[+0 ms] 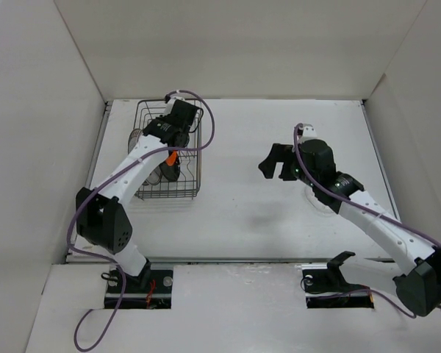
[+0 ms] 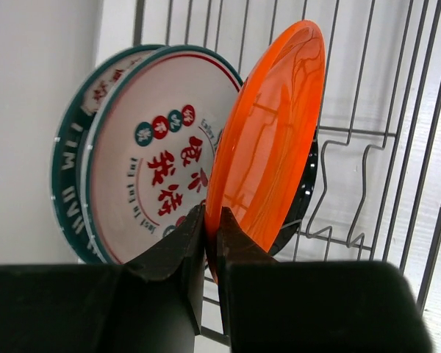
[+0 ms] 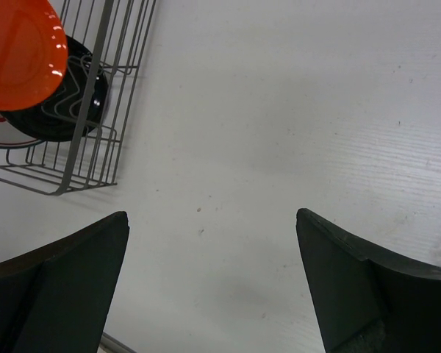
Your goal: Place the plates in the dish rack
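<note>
left gripper [image 2: 212, 229] clamped on the lower rim of orange plate [image 2: 268, 140]; plate stands on edge inside dish rack [image 2: 367, 151], top leaning toward 1 o'clock. white plate with red marks [image 2: 158, 158] upright just beside it at 9 o'clock, contact can't tell; dark-rimmed plate [image 2: 67, 173] right behind that one. black plate [image 2: 306, 195] shows behind the orange at 4 o'clock. top view: rack at 10 o'clock on table [image 1: 242, 213]. right gripper [image 3: 213, 283] jaws spread wide, gripping nothing, above the table at the rack's 3 o'clock, well apart
</note>
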Controlling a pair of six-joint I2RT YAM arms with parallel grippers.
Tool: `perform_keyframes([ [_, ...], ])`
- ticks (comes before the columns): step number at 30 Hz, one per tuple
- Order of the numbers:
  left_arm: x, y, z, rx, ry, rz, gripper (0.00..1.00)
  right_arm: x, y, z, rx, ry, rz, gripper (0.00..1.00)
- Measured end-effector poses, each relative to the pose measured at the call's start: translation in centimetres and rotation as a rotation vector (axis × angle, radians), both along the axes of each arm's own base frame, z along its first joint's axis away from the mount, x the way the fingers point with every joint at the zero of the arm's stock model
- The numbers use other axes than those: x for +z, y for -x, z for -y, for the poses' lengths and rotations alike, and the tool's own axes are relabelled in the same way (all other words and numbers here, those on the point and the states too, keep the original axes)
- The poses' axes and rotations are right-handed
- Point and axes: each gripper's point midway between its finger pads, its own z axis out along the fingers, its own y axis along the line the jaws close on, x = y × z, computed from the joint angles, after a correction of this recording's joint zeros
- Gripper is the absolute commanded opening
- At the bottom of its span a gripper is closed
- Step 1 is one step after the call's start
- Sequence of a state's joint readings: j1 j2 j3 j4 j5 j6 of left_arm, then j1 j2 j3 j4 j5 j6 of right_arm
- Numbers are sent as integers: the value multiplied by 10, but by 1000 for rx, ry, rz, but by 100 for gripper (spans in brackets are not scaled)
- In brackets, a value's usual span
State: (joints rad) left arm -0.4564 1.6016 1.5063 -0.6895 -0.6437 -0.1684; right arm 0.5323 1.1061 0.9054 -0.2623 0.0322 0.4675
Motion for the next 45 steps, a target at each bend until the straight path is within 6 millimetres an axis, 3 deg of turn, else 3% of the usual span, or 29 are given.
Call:
perform_keyframes([
  [6, -27, -2, 10, -31, 14, -76, 0, -3, -4, 13, -48, 21, -7, 100],
  [8, -31, -1, 13, -43, 27, -91, 14, -6, -8, 25, -94, 36, -15, 100],
  [12, -34, 1, 19, -68, 56, -108, 39, -17, -16, 70, -273, 64, -60, 100],
  [15, -40, 3, 23, -83, 74, -125, 44, -33, -12, 114, -441, 65, -101, 100],
  [18, -46, 8, 26, -101, 91, -150, 51, -50, 8, 155, -619, 52, -150, 100],
  [19, -47, 10, 27, -108, 97, -158, 57, -52, 16, 165, -675, 39, -158, 100],
  [21, -46, 13, 30, -126, 112, -166, 80, -55, 33, 185, -790, 5, -169, 100],
  [22, -44, 14, 32, -135, 125, -163, 99, -54, 40, 194, -839, -14, -169, 100],
  [23, -41, 15, 33, -141, 137, -157, 99, -53, 46, 201, -884, -31, -168, 100],
  [27, -11, 10, 48, -202, 204, -113, 99, -56, 61, 223, -1025, -57, -188, 100],
  [31, 39, -3, 75, -322, 310, -17, 99, -75, 65, 232, -1086, -43, -268, 98],
  [32, 53, -6, 83, -358, 339, 8, 99, -81, 65, 233, -1093, -46, -286, 91],
  [36, 101, -9, 108, -494, 425, 90, 99, -109, 76, 232, -1105, -51, -365, 79],
  [39, 133, -12, 124, -578, 472, 146, 99, -113, 75, 236, -1126, -52, -390, 79],
  [42, 148, -14, 134, -632, 495, 169, 99, -119, 71, 238, -1138, -31, -438, 78],
  [45, 143, -14, 138, -653, 500, 148, 99, -131, 67, 237, -1135, -12, -496, 76],
])
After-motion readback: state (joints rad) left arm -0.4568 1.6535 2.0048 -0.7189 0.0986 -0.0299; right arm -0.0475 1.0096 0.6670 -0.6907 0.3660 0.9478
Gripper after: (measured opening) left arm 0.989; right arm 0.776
